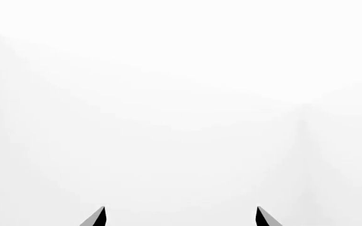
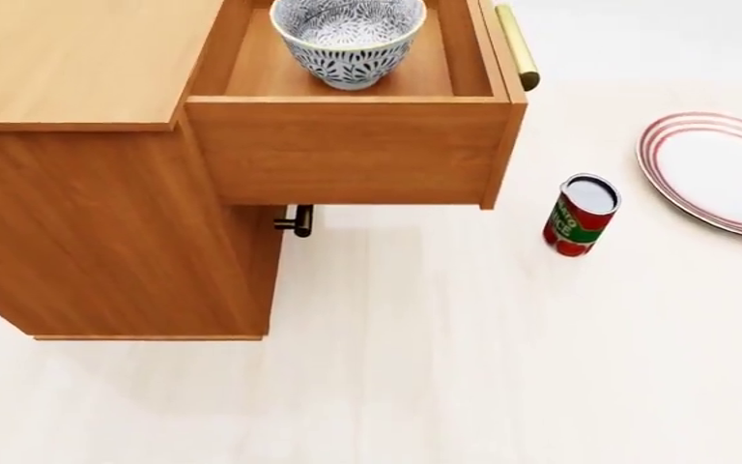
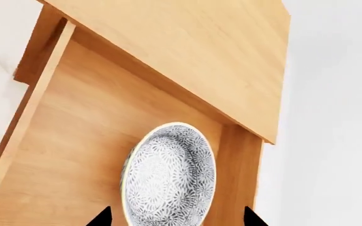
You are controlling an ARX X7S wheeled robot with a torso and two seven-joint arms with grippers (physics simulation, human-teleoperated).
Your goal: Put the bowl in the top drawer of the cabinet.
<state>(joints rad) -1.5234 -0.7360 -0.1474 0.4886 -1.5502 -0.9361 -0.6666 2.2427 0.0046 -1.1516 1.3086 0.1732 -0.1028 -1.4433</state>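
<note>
Bowl rim cut off above.

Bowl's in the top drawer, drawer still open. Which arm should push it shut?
Right, probably. Its wrist view looks straight down on the bowl inside the top drawer, fingers spread either side, so it is already over the drawer. The left wrist view shows only blank white past its fingers.

The blue-grey speckled bowl sits upright on the floor of the top drawer, which is pulled well out of the orange-brown cabinet; the drawer's brass bar handle runs along its front
</note>
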